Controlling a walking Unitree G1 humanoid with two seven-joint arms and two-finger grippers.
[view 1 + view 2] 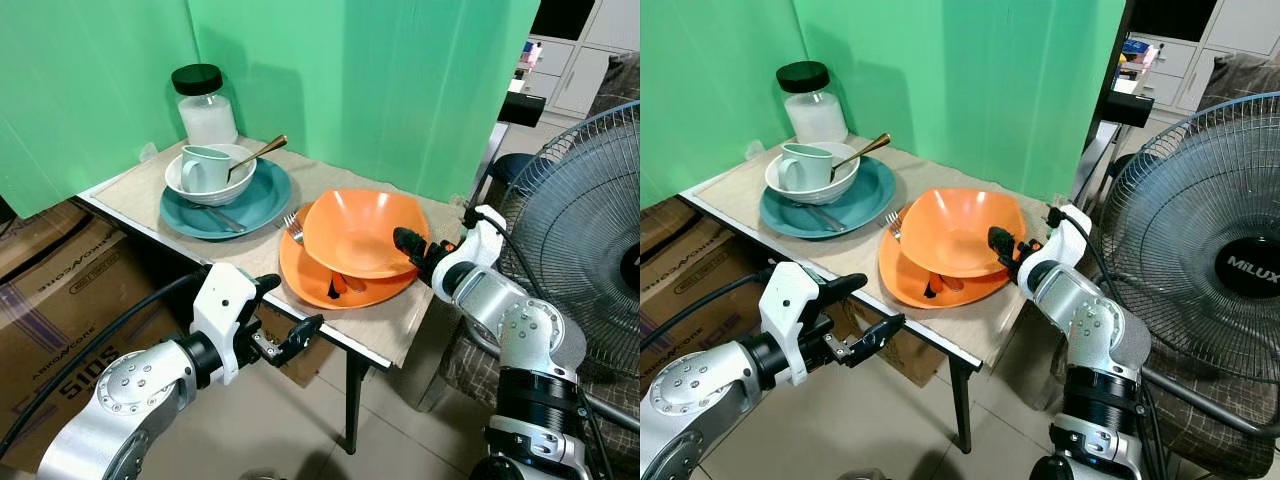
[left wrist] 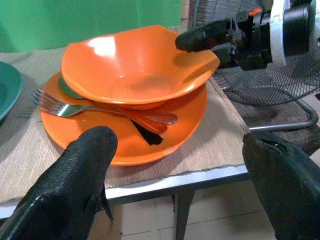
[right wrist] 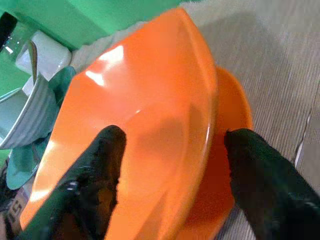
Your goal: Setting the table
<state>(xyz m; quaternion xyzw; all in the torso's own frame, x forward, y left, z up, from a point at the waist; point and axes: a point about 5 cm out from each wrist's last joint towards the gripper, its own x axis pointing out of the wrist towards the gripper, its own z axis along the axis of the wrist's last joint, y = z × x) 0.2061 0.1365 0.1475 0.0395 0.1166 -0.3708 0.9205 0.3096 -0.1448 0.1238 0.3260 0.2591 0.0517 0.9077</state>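
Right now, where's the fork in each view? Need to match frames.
Left eye view: fork, tines poking out at the orange bowl's left rim.
Right eye view: fork, same spot, left of the bowl.
Left wrist view: fork lying across the orange plate under the bowl.
Right wrist view: can't make it out.
Shared landmark: the orange bowl.

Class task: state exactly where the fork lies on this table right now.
The fork lies on the orange plate, under the orange bowl, tines pointing toward the teal plate.
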